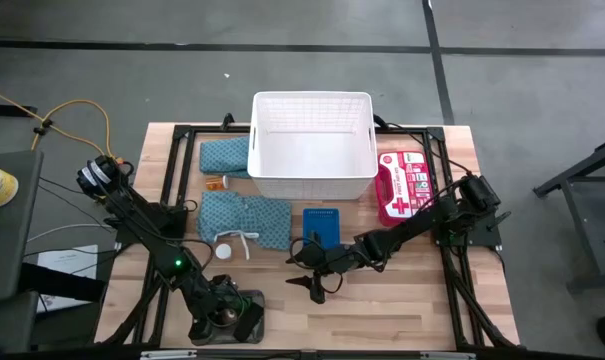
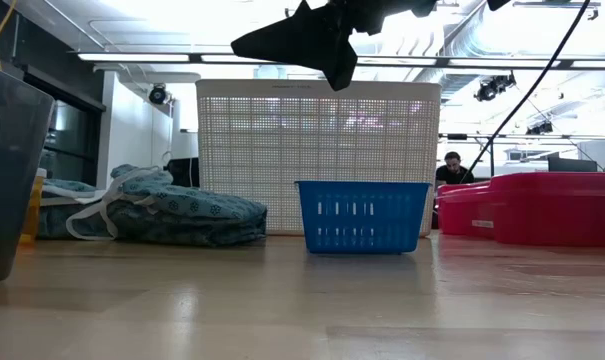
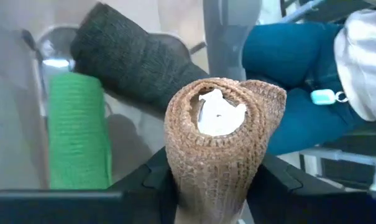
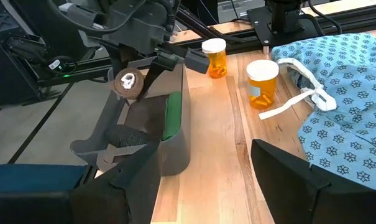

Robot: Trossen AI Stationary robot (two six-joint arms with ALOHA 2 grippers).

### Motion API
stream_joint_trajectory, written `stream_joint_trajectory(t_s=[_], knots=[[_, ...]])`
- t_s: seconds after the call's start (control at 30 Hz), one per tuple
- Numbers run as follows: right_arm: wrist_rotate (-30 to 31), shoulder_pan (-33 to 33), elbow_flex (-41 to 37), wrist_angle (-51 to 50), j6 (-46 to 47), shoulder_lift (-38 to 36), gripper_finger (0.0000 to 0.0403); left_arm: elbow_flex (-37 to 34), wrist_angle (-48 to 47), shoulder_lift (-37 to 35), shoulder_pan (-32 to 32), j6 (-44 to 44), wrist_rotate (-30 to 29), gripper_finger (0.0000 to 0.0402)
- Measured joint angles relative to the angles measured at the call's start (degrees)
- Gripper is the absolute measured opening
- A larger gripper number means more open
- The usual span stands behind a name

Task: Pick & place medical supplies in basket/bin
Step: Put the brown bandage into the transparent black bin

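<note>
My left gripper [image 1: 222,314] hovers over the grey tray [image 1: 244,322] at the table's near left and is shut on a brown roll [image 3: 217,143]. A green roll [image 3: 79,127] and a black roll [image 3: 135,59] lie in the tray. My right gripper [image 4: 212,186] is open and empty above the table's near middle, also seen in the high view [image 1: 310,285]. Two teal cloths [image 1: 244,218] [image 1: 225,155] lie left of the white basket [image 1: 312,175]. Two white-capped orange vials [image 4: 214,57] [image 4: 262,81] stand on the table by the nearer cloth. My left gripper pinches the brown roll between its two fingers [image 3: 281,180], one on each side of the roll's wall [image 3: 178,174]. The roll's open end with a white core [image 3: 217,115] faces the wrist camera. The right wrist view shows the roll [image 4: 127,83] lifted clear above the tray [image 4: 175,149].
A small blue basket [image 1: 321,226] stands in front of the white basket, just beyond my right gripper. A red first-aid box [image 1: 402,185] lies to the white basket's right. The near right of the table is bare wood [image 1: 412,300]. A person [image 2: 452,170] sits in the room beyond.
</note>
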Motion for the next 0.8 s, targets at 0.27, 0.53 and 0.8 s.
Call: stream_joint_trajectory(t_s=[0.27, 0.53, 0.8], knots=[[0.0, 0.0, 0.0, 0.0, 0.0, 0.0, 0.0234, 0.0, 0.0, 0.0, 0.0, 0.0, -0.5, 0.0203], [0.0, 0.0, 0.0, 0.0, 0.0, 0.0, 0.0234, 0.0, 0.1, 0.0, 0.0, 0.0, -0.5, 0.0227], [0.0, 0.0, 0.0, 0.0, 0.0, 0.0, 0.0234, 0.0, 0.8, 0.0, 1.5, 4.3, -0.2, 0.0228]])
